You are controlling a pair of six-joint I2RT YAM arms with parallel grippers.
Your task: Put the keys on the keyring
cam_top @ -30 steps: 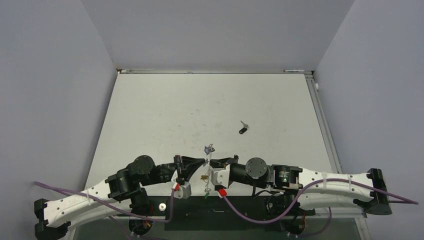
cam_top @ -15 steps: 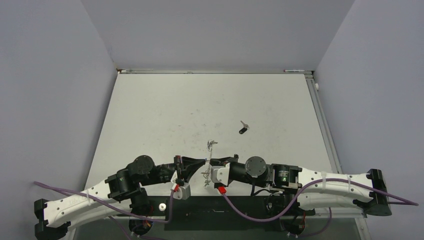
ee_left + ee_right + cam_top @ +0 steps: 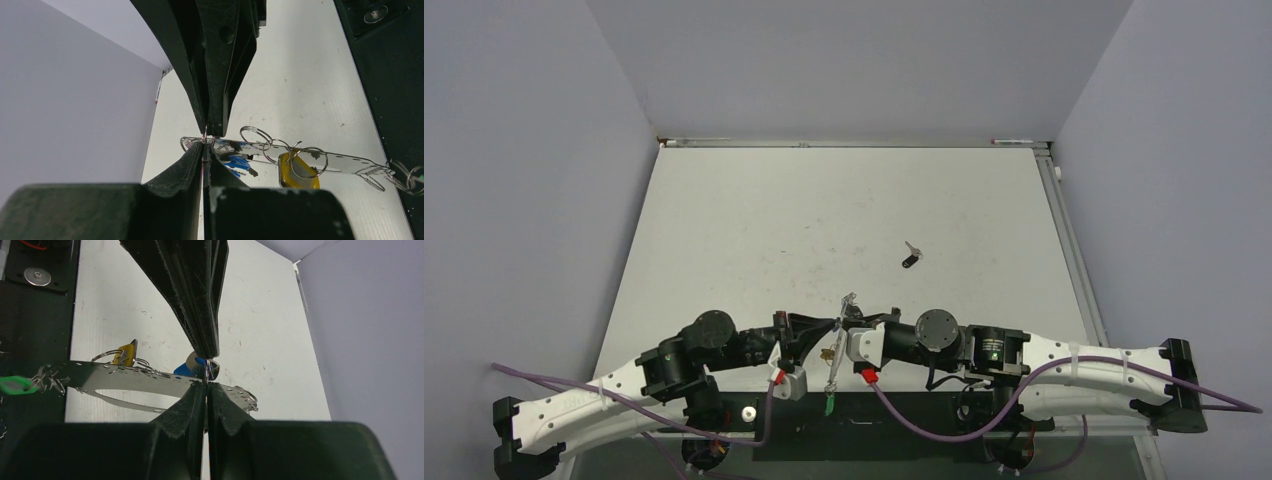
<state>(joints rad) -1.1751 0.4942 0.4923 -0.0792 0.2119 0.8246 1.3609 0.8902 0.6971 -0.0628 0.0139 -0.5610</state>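
Note:
The keyring [image 3: 833, 375] hangs between my two grippers near the table's front edge. It is a long thin metal loop carrying small split rings. On it are a yellow-headed key [image 3: 292, 172], a blue-headed key [image 3: 235, 161] and a green tag [image 3: 829, 405]. My left gripper [image 3: 829, 324] and right gripper [image 3: 856, 326] meet tip to tip. Both are shut on the same spot of the keyring, at a small ring [image 3: 207, 369]. In the right wrist view the keyring [image 3: 125, 375] stretches left to the green tag [image 3: 12, 385]. A black-headed key [image 3: 910, 258] lies alone on the table, beyond both grippers.
The white table [image 3: 754, 220] has grey walls on three sides and a rail [image 3: 1074, 260] along its right edge. A black base plate [image 3: 904, 425] lies at the near edge under the arms.
The keyring has turned between the grippers and now hangs stretched out, its green tag end lower toward the near edge. Both grippers stay pinched together at nearly the same spot.

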